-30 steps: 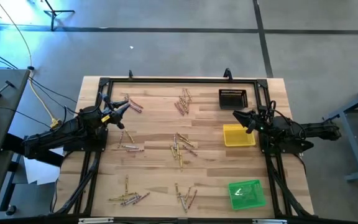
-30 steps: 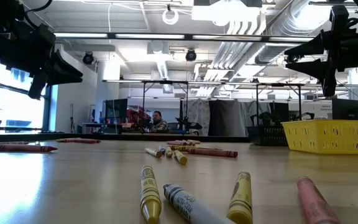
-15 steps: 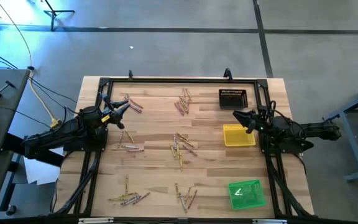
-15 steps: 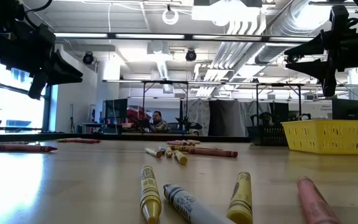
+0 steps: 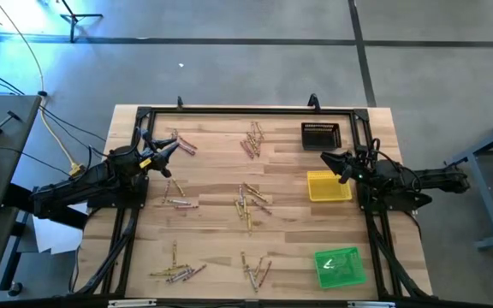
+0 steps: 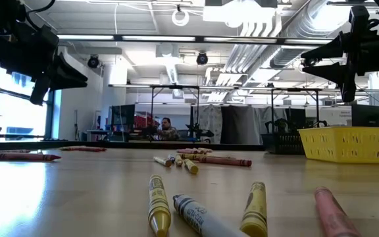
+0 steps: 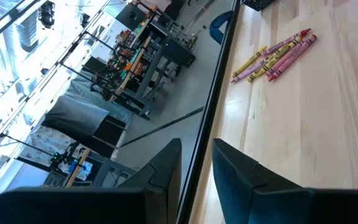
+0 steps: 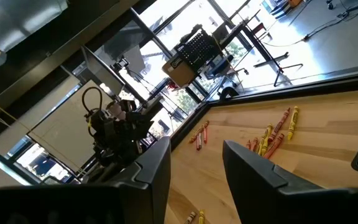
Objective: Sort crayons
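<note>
**Both arms parked, crayons unsorted**

Room first: open lab, grey concrete floor, exposed ducts and strip lights overhead, glass partitions at the back. A person (image 6: 167, 129) sits far off behind the table, not involved.

Light butcher-block wooden table (image 5: 212, 248) with a black tube frame (image 5: 246, 111) round its edge, probably the arm mounting.

Three small square trays run down the right side, likely one per colour: black slatted tray (image 5: 320, 135) at the far end, yellow mesh tray (image 5: 328, 186) in the middle, green tray (image 5: 340, 266) nearest. Green one seems to hold one or two pieces; can't tell for the other two.

Left gripper (image 5: 171, 148) hangs above the table's far-left area, fingers parted, nothing between them. Right gripper (image 5: 327, 159) hangs just beside the yellow tray, fingers apart too, empty. Both well above the surface in the low view, so I read this as an idle pose, no pick under way.

Thin paper-wrapped crayons (image 5: 251, 205) in yellow, red/pink and grey lie in roughly six loose clusters across the table, mixed colours in each. Sorting looks barely begun.
</note>
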